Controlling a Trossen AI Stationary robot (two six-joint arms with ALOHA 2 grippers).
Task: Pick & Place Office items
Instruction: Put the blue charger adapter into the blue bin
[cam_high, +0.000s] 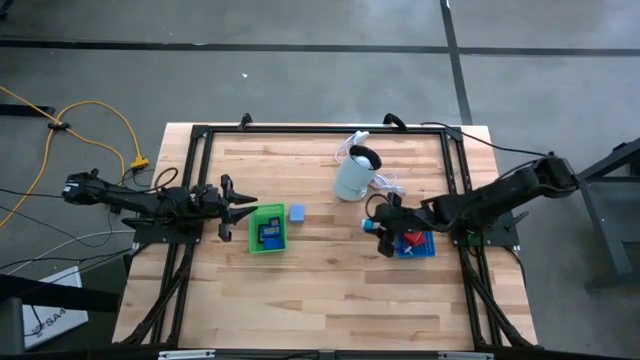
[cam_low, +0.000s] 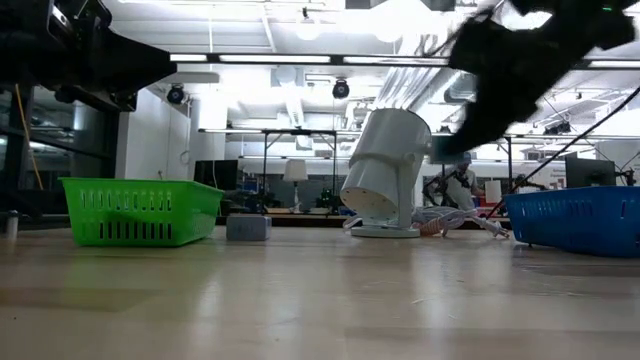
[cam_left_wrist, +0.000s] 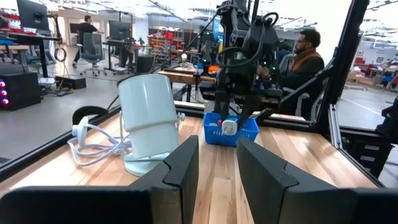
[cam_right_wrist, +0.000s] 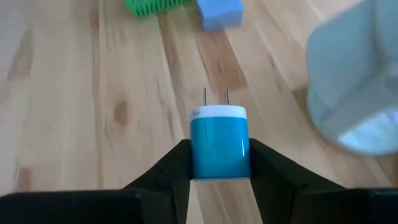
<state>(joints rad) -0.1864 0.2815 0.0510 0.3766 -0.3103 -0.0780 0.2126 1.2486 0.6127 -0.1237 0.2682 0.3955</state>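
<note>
My right gripper (cam_high: 380, 226) hovers just left of the blue tray (cam_high: 418, 245) and is shut on a teal and white plug charger (cam_right_wrist: 219, 148), whose two metal prongs point away from the wrist. Red pieces lie in the blue tray. My left gripper (cam_high: 236, 205) is open and hangs at the left side of the table, next to the green tray (cam_high: 266, 228), which holds a blue and dark piece. A light blue block (cam_high: 296, 213) rests flat on the table beside the green tray. In the left wrist view, the left fingers (cam_left_wrist: 186, 165) stand apart with nothing between them. My right gripper pinches the charger's teal body (cam_right_wrist: 219, 155) between its two fingers (cam_right_wrist: 177, 165), one on each side. The fingers reach from the table's right, slanting down. The white pronged end sticks out past the fingertips. The charger is lifted clear of the table.
A pale cylindrical appliance (cam_high: 355, 172) stands tilted near the far middle of the table, with its white cord (cam_left_wrist: 93, 146) coiled beside it. A black frame (cam_high: 320, 130) runs around the table. Bare wood lies between the trays and along the near side. People sit in the room beyond.
</note>
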